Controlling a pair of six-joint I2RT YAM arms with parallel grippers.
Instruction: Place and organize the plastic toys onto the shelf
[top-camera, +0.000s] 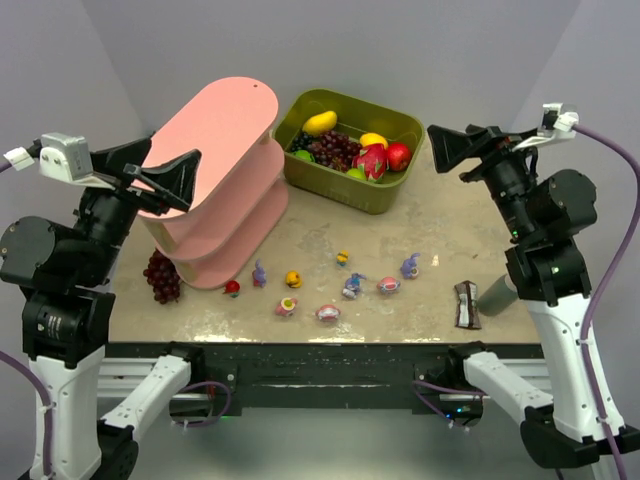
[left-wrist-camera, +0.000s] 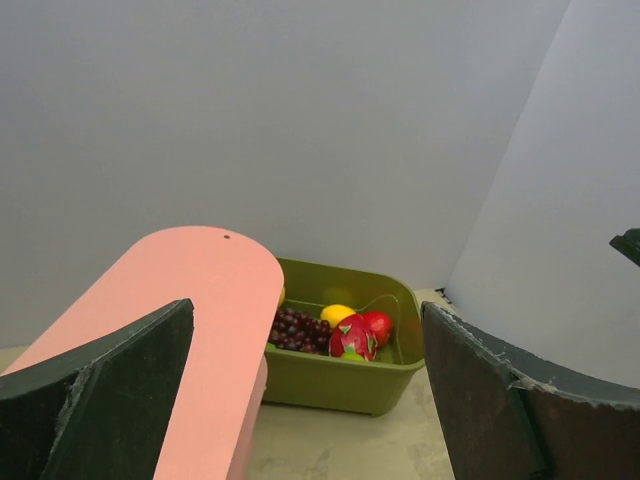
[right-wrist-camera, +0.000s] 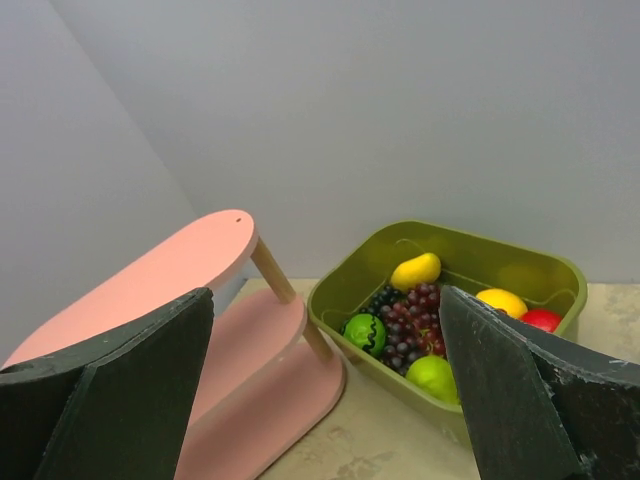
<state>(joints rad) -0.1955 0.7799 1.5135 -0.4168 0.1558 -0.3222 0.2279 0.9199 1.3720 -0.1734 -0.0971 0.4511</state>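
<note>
The pink three-tier shelf (top-camera: 222, 150) stands at the back left; it also shows in the left wrist view (left-wrist-camera: 190, 300) and the right wrist view (right-wrist-camera: 180, 270). Several tiny plastic toys lie on the table in front of it: a red one (top-camera: 232, 288), a purple one (top-camera: 259, 274), a yellow one (top-camera: 293, 279), pink ones (top-camera: 287, 306) (top-camera: 328, 313) (top-camera: 388, 285) and purple ones (top-camera: 353, 286) (top-camera: 410, 266). My left gripper (top-camera: 170, 180) is open and empty, raised beside the shelf's top board. My right gripper (top-camera: 452, 148) is open and empty, raised at the right.
An olive-green bin (top-camera: 392, 190) of fruits stands at the back middle, right of the shelf. A dark red grape bunch (top-camera: 161, 276) lies left of the shelf's base. A dark wrapped bar (top-camera: 466, 304) lies near the front right edge.
</note>
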